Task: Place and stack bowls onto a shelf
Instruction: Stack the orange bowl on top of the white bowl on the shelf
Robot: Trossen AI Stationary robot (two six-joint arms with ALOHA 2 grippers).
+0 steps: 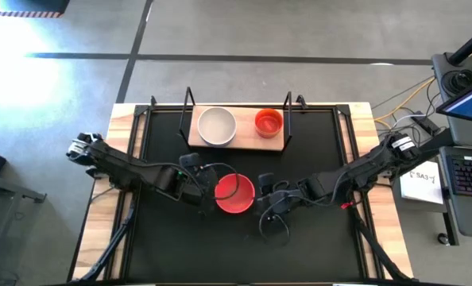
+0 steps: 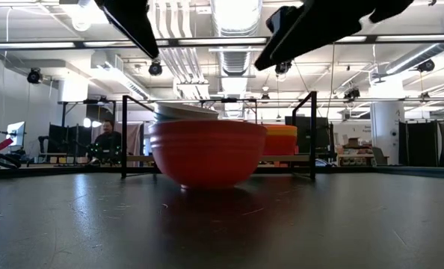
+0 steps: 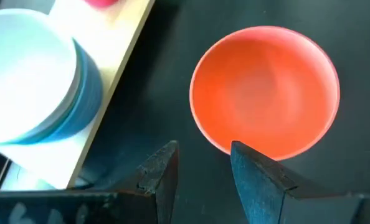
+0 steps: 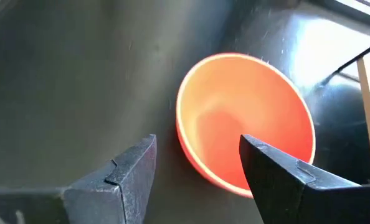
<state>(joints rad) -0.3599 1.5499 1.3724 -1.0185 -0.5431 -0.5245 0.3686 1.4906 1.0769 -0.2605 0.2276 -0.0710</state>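
Note:
A red bowl sits upright on its base on the black mat, in front of the shelf. The low view shows the red bowl with both grippers hanging above it. The shelf's wooden board carries a white-topped bowl stack and an orange-red stack. My left gripper hovers open at the bowl's left side, and its wrist view shows the gripper near the bowl. My right gripper hovers open at the bowl's right side, seen in its wrist view as the gripper over the bowl.
Black wire uprights stand at both ends of the shelf. The white and blue stack is close to my left arm. The arm's own cables loop above the mat near my right gripper. Beyond the table a person is in the room.

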